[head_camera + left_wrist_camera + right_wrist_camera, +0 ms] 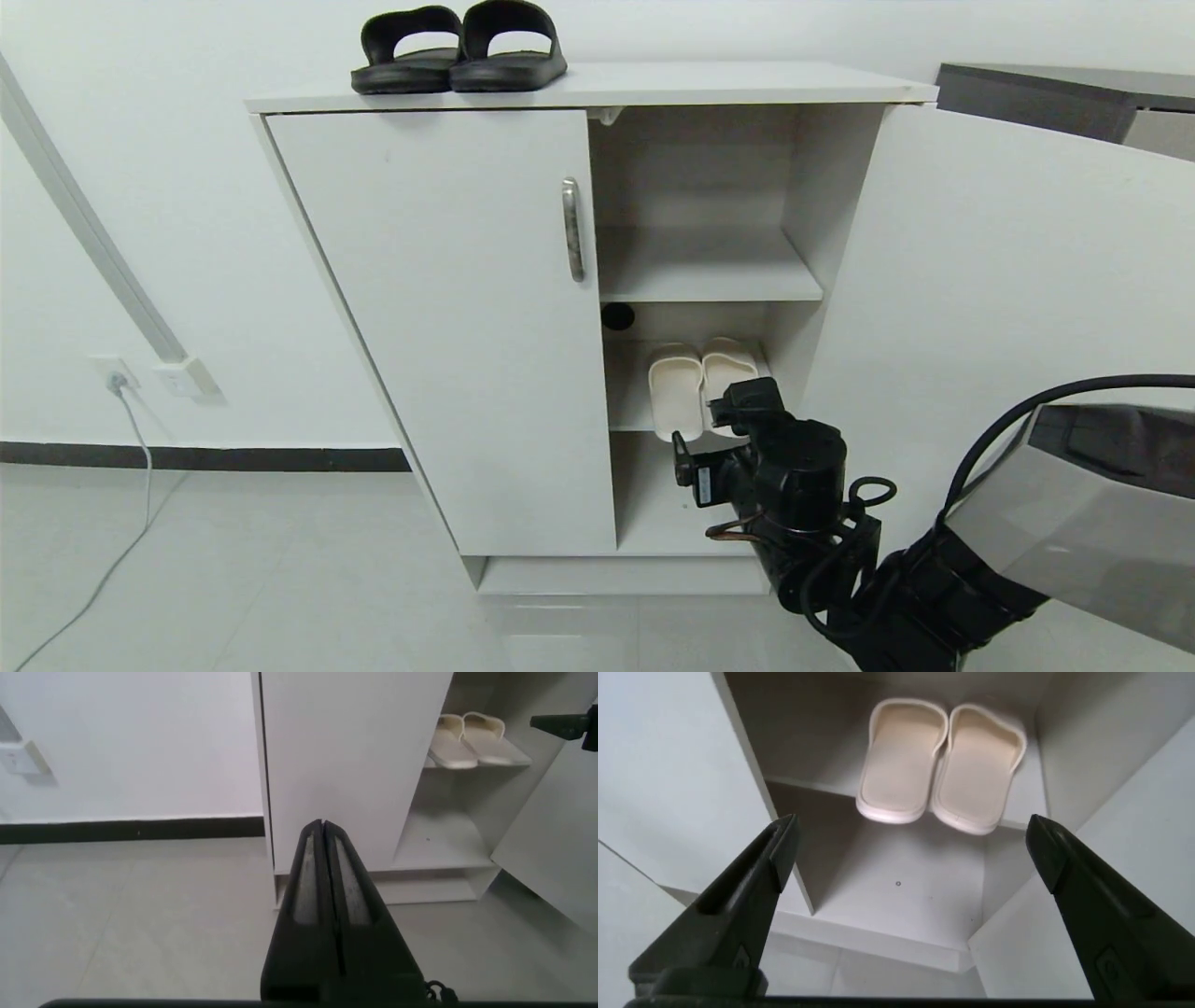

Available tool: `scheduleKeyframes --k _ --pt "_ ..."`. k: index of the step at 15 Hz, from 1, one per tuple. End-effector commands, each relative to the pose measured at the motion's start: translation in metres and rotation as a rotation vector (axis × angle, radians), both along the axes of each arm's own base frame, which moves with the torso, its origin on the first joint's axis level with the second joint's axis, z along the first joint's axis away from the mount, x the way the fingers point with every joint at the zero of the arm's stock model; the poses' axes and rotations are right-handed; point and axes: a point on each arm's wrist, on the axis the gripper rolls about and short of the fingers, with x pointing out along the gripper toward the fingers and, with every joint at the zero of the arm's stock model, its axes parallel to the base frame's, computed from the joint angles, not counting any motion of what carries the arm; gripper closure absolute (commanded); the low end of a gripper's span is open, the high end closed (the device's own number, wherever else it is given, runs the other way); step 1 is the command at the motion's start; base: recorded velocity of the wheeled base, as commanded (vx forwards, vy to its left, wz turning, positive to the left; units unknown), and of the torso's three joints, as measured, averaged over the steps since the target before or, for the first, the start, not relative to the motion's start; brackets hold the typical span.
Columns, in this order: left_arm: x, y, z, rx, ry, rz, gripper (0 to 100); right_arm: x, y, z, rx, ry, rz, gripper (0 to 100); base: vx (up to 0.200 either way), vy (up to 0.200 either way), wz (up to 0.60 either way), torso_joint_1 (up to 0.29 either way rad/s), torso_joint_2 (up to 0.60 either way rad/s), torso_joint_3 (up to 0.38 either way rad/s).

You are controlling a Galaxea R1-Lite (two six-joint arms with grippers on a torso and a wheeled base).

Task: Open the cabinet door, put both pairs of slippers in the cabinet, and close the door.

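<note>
Standing open to the robot's right, the right door [1008, 280] of the white cabinet [747, 84] let the inside be seen, while the left door [448, 327] with its metal handle [572, 230] was closed. The cream slippers [700, 383] lay side by side on the middle shelf [625, 373] of the open compartment, touching each other, with their heels at the front edge of the shelf. The upper shelf [700, 271] was above them. The black slippers [459, 51] were on top of the cabinet, at its left side, also as a pair close together.

The right end effector [705, 434] was in front of the open compartment, just before and a little lower than the cream slippers. Its fingers [747, 896] were spread wide apart and held nothing. The left end effector [322, 831] was low above the floor [233, 579], pointing to the closed left door, with its two fingers pressed together and nothing between them.

A white wall socket [117, 373] with a grey cable [131, 523] was on the wall left of the cabinet.
</note>
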Motion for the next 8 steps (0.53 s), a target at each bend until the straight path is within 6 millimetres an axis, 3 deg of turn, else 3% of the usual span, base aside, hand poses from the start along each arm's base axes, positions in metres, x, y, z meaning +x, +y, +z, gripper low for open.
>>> scheduleKeyframes --k 1,8 --pt "0.0001 0.0 0.0 0.001 0.001 0.0 100 -0.0003 -0.0001 -0.0014 -0.003 0.003 0.001 0 0.0 0.0 0.0 0.002 0.0 0.159" --pt "0.0001 0.0 0.0 -0.003 0.001 0.0 100 -0.0005 -0.001 -0.0038 0.008 -0.009 0.003 0 0.0 0.0 0.0 0.0 0.0 0.014"
